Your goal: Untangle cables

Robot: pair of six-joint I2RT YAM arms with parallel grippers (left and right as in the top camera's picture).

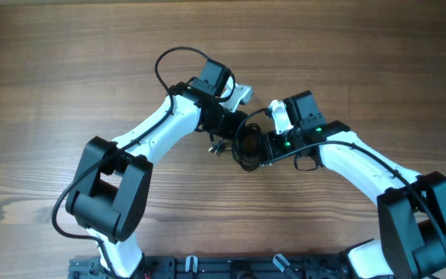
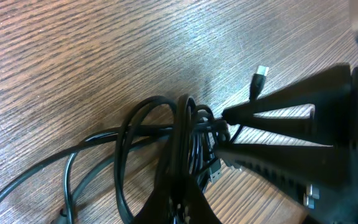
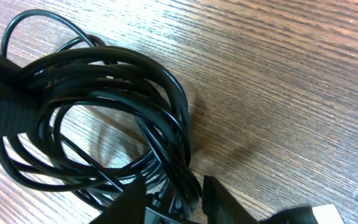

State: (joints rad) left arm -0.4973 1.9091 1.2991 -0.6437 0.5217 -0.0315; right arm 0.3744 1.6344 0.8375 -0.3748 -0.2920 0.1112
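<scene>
The cables [image 1: 246,144] are a small bunch of thin black cords on the wooden table between my two arms. In the left wrist view the cables [image 2: 142,134] loop out to the left, with a silvery connector tip [image 2: 261,71] lying free and another connector [image 2: 215,171] near my fingers. My left gripper [image 1: 228,128] is shut on a few strands [image 2: 182,190]. My right gripper [image 1: 260,144] comes in from the right [image 2: 224,132]. It is closing on the thick part of the coil [image 3: 173,196]. The coil [image 3: 104,81] spreads up and left.
Bare wood-grain table [image 1: 68,70] lies all round the bunch. The arms' own thicker black cables arch above the left wrist [image 1: 169,58] and beside the right wrist [image 1: 308,163]. The arm bases stand at the front edge [image 1: 231,267].
</scene>
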